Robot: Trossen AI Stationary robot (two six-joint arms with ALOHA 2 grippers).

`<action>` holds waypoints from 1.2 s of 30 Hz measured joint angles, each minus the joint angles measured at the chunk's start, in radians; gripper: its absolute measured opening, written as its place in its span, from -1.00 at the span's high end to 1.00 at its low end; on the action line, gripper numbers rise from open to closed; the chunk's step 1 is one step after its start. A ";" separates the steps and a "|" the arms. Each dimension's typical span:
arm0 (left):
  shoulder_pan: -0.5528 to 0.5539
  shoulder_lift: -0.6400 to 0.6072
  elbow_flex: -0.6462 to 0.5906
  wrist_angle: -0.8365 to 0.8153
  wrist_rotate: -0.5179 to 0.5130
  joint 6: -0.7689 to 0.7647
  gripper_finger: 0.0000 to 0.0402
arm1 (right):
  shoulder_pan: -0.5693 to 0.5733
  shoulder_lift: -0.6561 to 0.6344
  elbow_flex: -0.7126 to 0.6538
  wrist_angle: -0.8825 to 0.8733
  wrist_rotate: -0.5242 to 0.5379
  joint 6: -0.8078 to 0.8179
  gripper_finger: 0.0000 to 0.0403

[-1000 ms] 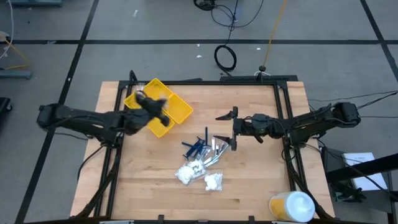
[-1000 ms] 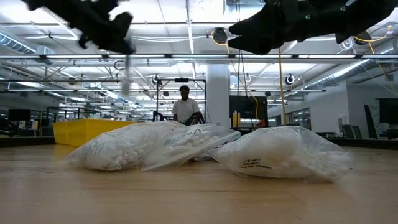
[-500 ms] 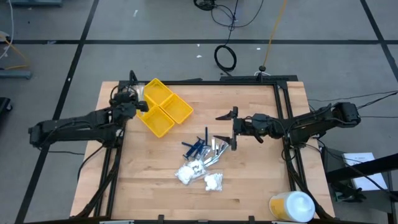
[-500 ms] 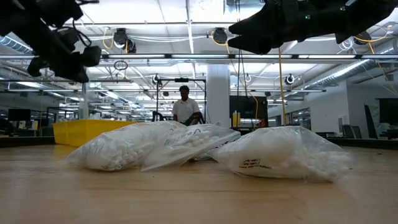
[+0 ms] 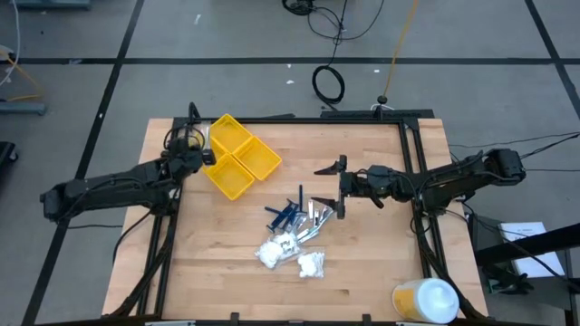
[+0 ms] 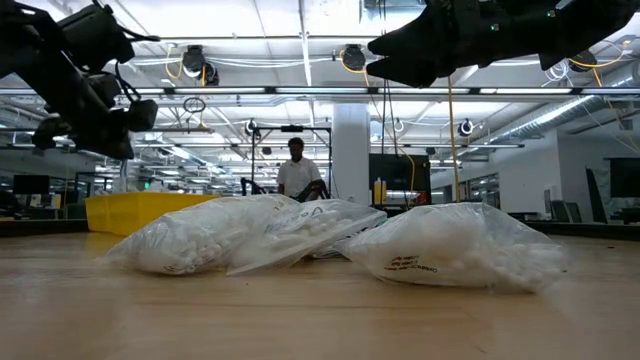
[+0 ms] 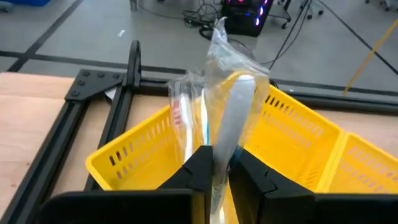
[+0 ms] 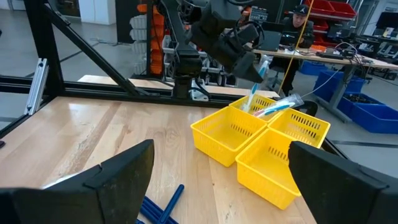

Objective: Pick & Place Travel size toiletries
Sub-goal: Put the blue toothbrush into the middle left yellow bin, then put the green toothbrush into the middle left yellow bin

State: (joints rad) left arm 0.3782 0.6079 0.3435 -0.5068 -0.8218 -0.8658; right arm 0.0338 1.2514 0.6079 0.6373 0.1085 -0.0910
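- Toiletries, travel-size, lay in a loose pile near the middle of the pale wooden table (image 5: 381,263): slim dark blue sticks (image 5: 285,214), silvery-clear packets (image 5: 314,217) just beside them, and two small clear bags of white fluffy lumps (image 5: 279,249) toward the table's front edge.
- Low view showed those bags up close, one (image 6: 200,238) beside another (image 6: 455,247), both resting on the wood.
- One further item, a long clear plastic packet with a pale tube inside (image 7: 233,118), stood pinched between the left gripper's (image 7: 221,171) dark fingers (image 7: 200,168), which were nearly together on its lower end.
- Left gripper (image 5: 188,154) hung at the far-left corner of the table, over the end compartment of the yellow slotted plastic tray (image 5: 258,158).
- In the left wrist view the packet rose upright and somewhat crumpled above that compartment (image 7: 149,155); whether its lower end touched the tray floor could not be told.
- From the right wrist view the same packet (image 8: 273,107) showed tilted over the tray's far compartment (image 8: 314,124), under the left arm's gripper (image 8: 242,59).
- Right gripper (image 5: 340,187) hovered just beside the pile, fingers spread wide apart, holding nothing.
- Large white-and-yellow round container (image 5: 426,301) sat at the front-right corner, well apart from the pile.
- A person (image 6: 297,175) stood in the room beyond the table.
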 joint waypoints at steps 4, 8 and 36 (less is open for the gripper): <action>0.011 0.000 0.000 0.000 0.045 0.021 0.53 | 0.000 0.000 0.000 -0.001 0.000 0.000 -0.75; 0.011 0.000 0.000 -0.023 0.033 0.022 0.19 | 0.000 0.000 0.000 -0.002 0.000 0.001 -0.75; -0.012 -0.043 0.055 0.217 0.141 0.177 -0.55 | 0.009 -0.001 0.000 -0.176 -0.001 -0.022 -0.75</action>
State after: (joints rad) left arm 0.3663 0.5648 0.3988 -0.2899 -0.6812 -0.6892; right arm 0.0425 1.2507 0.6083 0.4613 0.1071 -0.1134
